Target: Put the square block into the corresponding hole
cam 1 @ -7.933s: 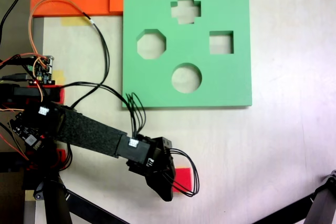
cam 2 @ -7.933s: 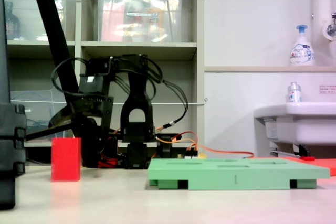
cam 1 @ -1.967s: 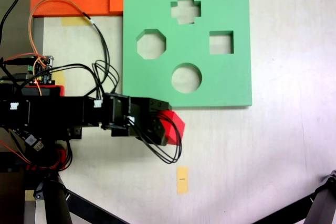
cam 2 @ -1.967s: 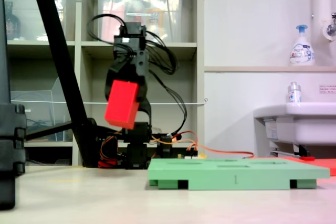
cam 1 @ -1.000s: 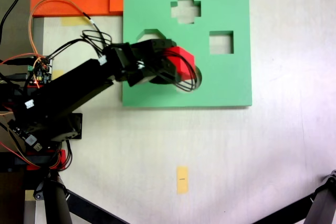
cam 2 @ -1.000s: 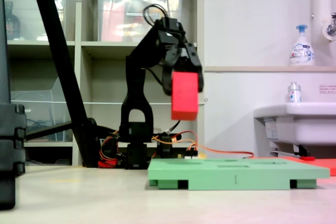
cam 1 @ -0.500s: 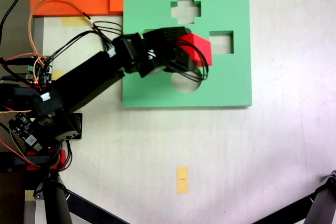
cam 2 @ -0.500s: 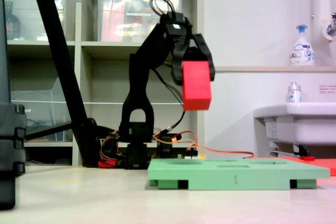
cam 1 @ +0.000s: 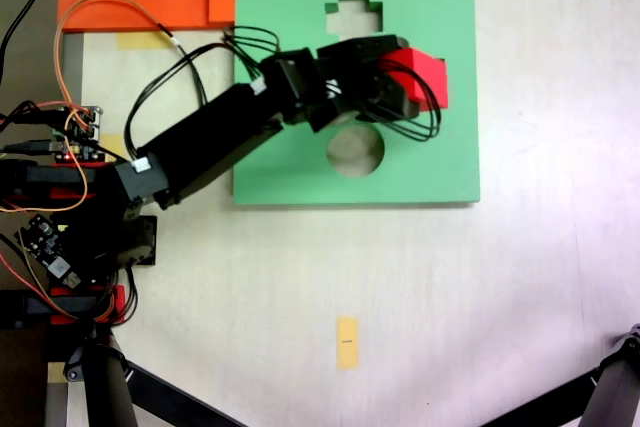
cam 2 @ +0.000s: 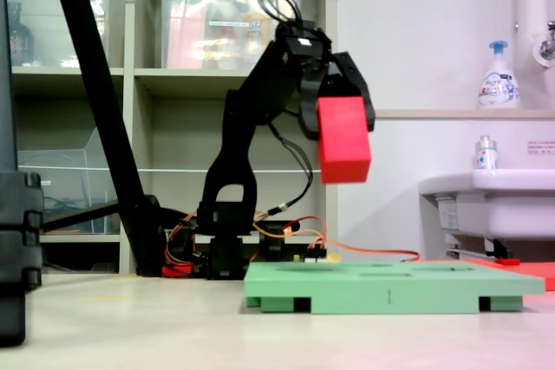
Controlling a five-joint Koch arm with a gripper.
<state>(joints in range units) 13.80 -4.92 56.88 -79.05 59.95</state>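
Pale tabletop [cam 1: 540, 277] — fingers [cam 2: 345, 106] clamped on red square block [cam 2: 344, 139], high above green board [cam 2: 390, 285].

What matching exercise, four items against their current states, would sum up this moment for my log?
Column one:
1. small bright red cube
2. flat green foam board
3. small yellow tape strip
4. round cut-out

Column two:
A. lying flat on the table
B. empty, below the arm in the first exterior view
C. held in the claw, above the board
D. alone on bare table, nearer the first exterior view's bottom edge

Pairs: 1-C, 2-A, 3-D, 4-B
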